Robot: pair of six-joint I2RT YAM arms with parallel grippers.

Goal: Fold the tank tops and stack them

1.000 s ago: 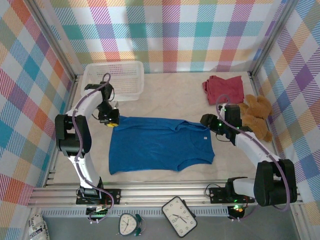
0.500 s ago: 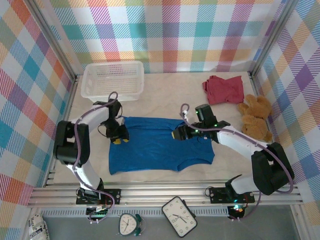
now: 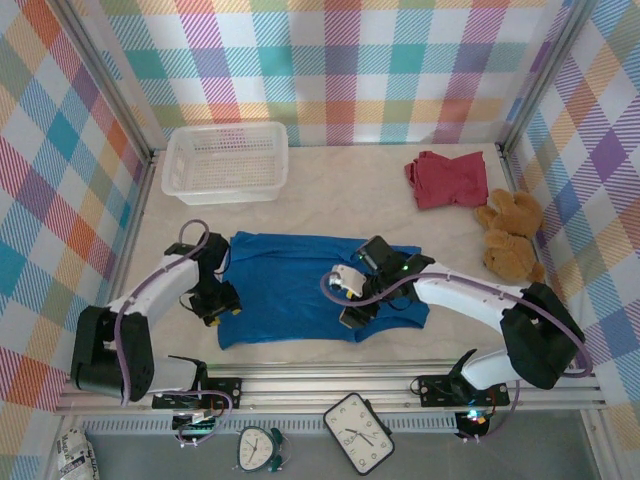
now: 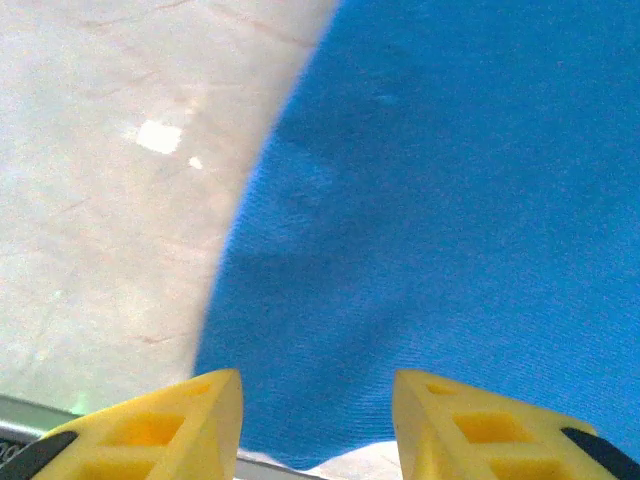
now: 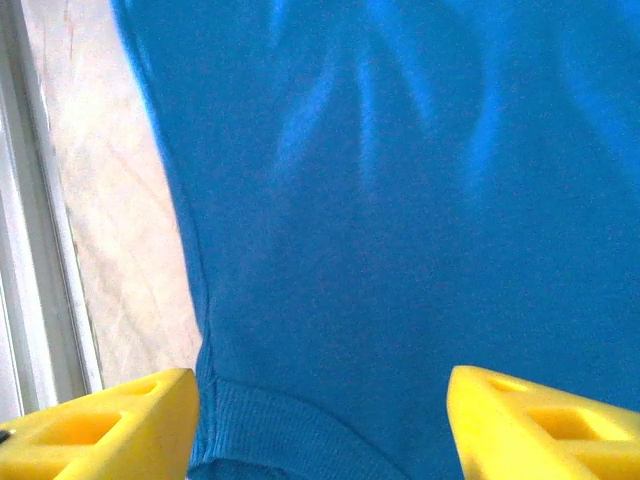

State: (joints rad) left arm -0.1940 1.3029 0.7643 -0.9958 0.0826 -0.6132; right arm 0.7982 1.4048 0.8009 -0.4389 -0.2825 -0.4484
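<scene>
Left gripper [image 3: 219, 303] [image 4: 315, 400]: two yellow plastic fingers [image 4: 180, 420] stood a moderate gap apart with nothing clamped between them, poised over the 9 o'clock edge of the bright blue sleeveless cloth tank top [image 3: 290, 285] [image 4: 450, 220], close to its 7 o'clock corner; whether the tips touched the cloth could not be told. Right gripper [image 3: 352, 312] [image 5: 320, 400]: yellow fingers [image 5: 110, 420] spread wide, empty, hanging over the same blue top [image 5: 400, 200] toward its 5 o'clock side, with a ribbed hem band lying between the tips in the right wrist view. Blue tank top: spread mostly flat at the centre of the beige table surface [image 3: 330, 200] [image 4: 100, 150], lightly creased under the right gripper, bare table showing beyond its edge in both wrist views. Dark red cloth tank top [image 3: 448, 180]: crumpled in a loose heap at 1 o'clock, well apart from the blue one; how many garments made up the heap could not be told. Brown plush teddy bear [image 3: 510, 240]: lay at 2 o'clock, just beside the red heap, against the right wall. White plastic mesh basket [image 3: 225, 160]: stood at 11 o'clock against the back wall. Round alarm clock [image 3: 257, 447] and square black-rimmed clock [image 3: 358, 432]: lay off the table at 6 o'clock, in front of the arm bases.
</scene>
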